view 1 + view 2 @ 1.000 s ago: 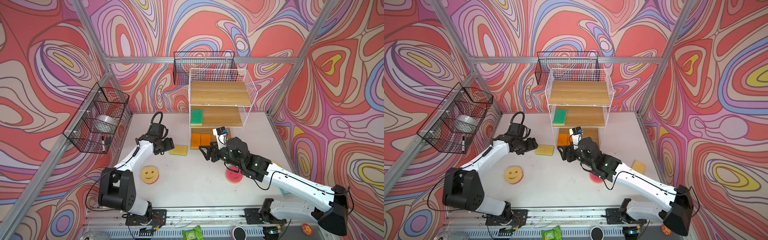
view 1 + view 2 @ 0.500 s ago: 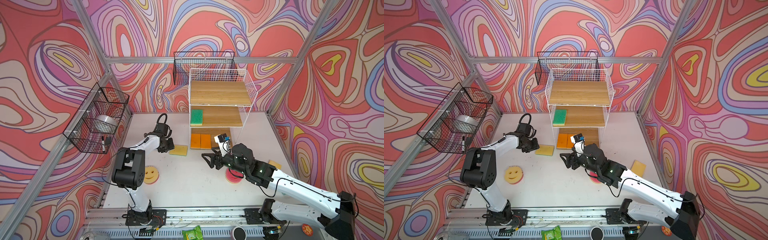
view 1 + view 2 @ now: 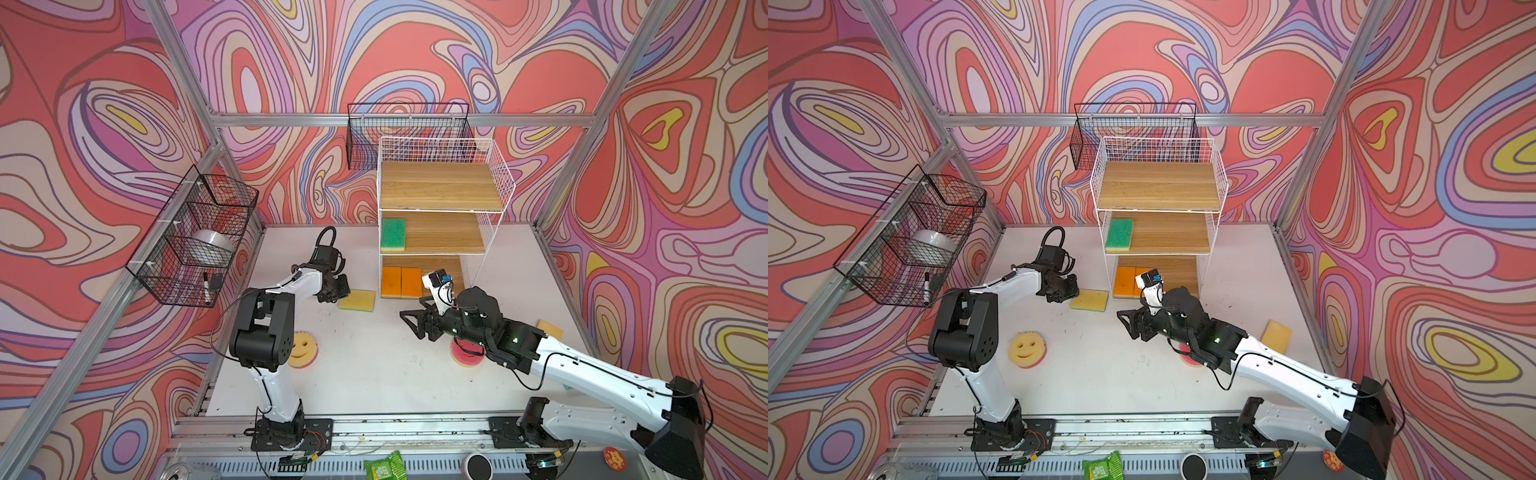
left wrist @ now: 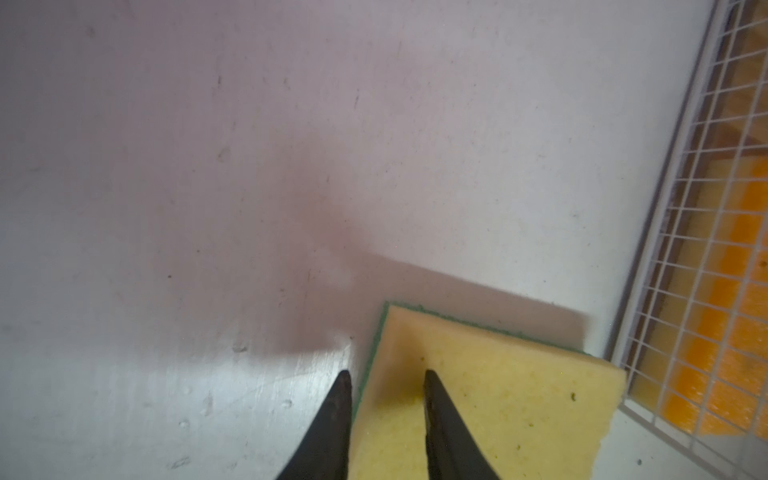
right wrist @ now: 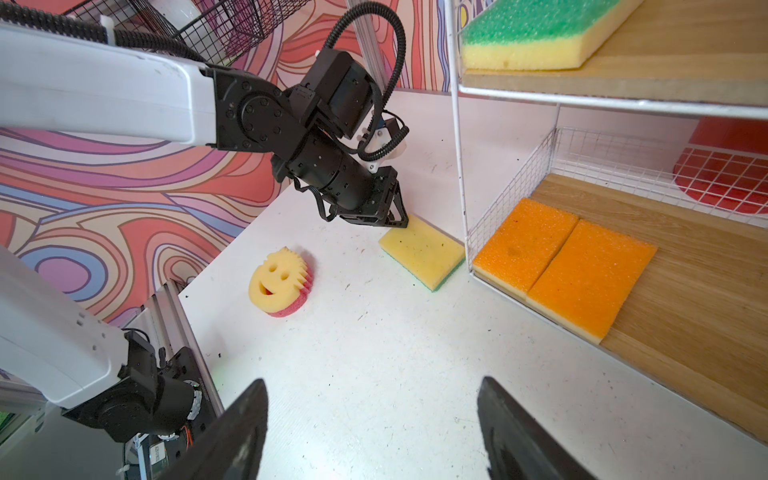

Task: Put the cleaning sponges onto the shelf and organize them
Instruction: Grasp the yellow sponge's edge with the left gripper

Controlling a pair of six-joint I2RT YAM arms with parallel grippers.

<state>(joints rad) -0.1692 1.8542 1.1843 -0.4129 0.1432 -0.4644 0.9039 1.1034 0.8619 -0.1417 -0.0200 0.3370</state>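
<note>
Left hand [image 4: 386, 374] is down at the desk [image 3: 374, 386], at the yellow sponge [image 4: 498, 395], which lies flat with its green face underneath. In both top views this sponge is just left of the shelf's foot. The two fingers stand close together astride one edge of it, one over the yellow top and one at the green rim. Whether they actually pinch the foam cannot be told.

The shelf [image 3: 440, 185] stands at the back of the desk. Its white wire side panel [image 4: 706, 249] is just beside the sponge's far corner, between it and the two orange sponges [image 3: 391, 281]. These lie side by side, touching, on the bottom board. A green-faced sponge [image 3: 393, 235] lies at the left end of the middle board.

The right hand [image 5: 374, 432] hovers above the desk before the bottom tier's open front, fingers wide apart with nothing between them. Its arm stretches across the right half of the desk and covers part of a round pink sponge [image 3: 465, 358]. A second yellow sponge [image 3: 549, 328] lies near the desk's right edge, well apart from the shelf. The smiley sponge [image 3: 1026, 343] lies face up beside the left arm's elbow.

Black wire baskets hang on the left wall [image 3: 195, 241] and on the back wall behind the shelf [image 3: 407, 133]. A green packet [image 3: 383, 465] lies past the front rail.
</note>
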